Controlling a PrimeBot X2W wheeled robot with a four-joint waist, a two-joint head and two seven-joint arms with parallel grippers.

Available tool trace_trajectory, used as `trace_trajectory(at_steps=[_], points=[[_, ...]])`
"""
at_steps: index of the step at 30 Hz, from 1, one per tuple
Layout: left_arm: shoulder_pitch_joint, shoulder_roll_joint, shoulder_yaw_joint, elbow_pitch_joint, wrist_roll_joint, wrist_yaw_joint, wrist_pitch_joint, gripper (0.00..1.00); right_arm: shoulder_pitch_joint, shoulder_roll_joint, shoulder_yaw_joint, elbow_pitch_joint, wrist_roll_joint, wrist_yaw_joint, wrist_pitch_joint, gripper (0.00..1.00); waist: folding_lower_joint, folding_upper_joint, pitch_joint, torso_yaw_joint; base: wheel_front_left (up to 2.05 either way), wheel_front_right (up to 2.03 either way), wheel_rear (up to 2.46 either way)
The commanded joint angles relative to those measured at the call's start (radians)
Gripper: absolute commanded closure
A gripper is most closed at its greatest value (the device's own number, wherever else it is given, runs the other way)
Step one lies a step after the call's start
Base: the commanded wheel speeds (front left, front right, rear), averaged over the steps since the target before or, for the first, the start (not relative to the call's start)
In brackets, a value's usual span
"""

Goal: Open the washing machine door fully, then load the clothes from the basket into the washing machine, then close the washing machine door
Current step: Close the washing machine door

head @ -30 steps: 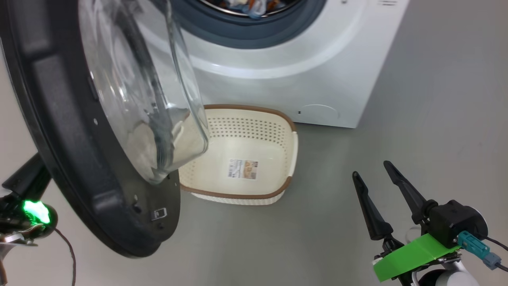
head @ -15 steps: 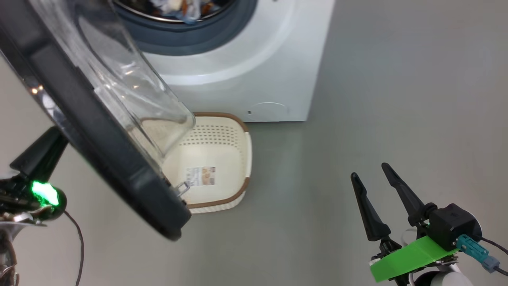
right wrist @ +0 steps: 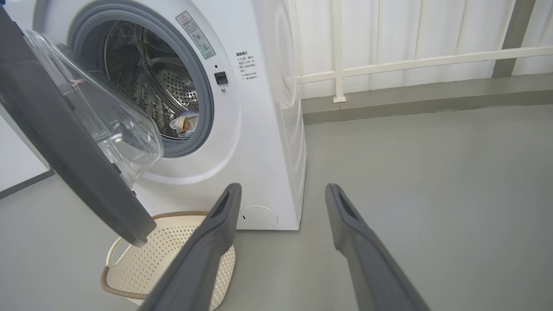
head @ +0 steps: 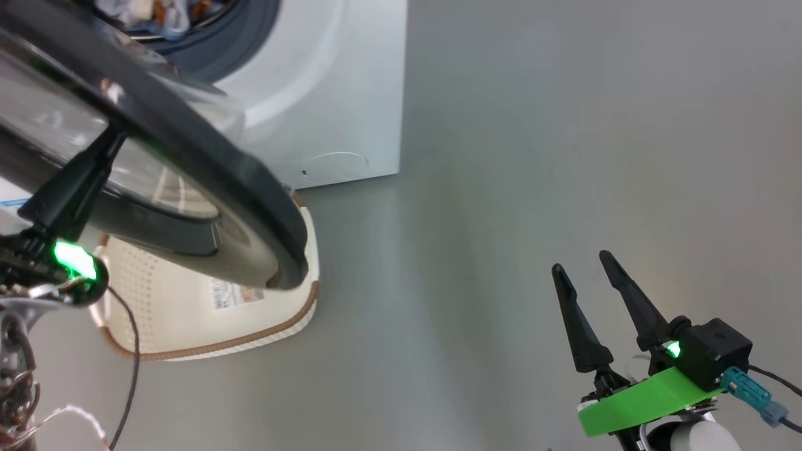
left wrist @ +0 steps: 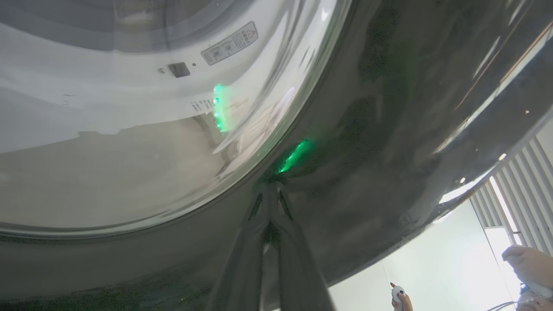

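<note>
Now we see the washing machine (right wrist: 259, 129) standing on a grey floor (head: 532, 156) with its drum mouth exposed; every place below is given relative to this machine. The washing machine door (right wrist: 65, 142) stands partway out from the machine's front, its clear glass bowl turned towards the opening. The clothes (right wrist: 185, 123) lie inside the machine, low in the steel drum near its mouth, showing as a small bundle of pale fabric with orange marks. The basket (head: 250, 339) sits on the floor just in front of the machine's base, beneath the lower edge of the door, and a label sticker shows on its bottom. The left gripper (left wrist: 270, 216) is on the door's outer face, the side turned away from the machine; its two fingers are drawn together, with nothing between them, and their tips touch the glossy black ring just beside the glass. The right gripper (head: 579, 260) hovers well apart from the machine, out beyond its front corner, fingers spread wide and holding nothing. In the left wrist view, a person's hand (left wrist: 525, 263) appears past the door's rim.
</note>
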Motion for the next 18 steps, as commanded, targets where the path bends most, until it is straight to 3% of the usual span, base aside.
trace_trajectory(at_steps=[1,18], points=[[-0.047,0.033,0.027,-0.019,0.008,0.004,-0.004,1.00,-0.026,0.004,0.030,-0.020,0.008,0.003,-0.009,0.00,0.0000,-0.0001,0.015,-0.027,0.00,0.00,0.00],[-0.151,0.012,0.020,0.081,0.028,-0.012,-0.021,1.00,-0.058,0.004,0.055,0.031,0.032,0.003,-0.045,0.00,0.0000,-0.0001,0.028,-0.095,0.00,0.00,0.00]])
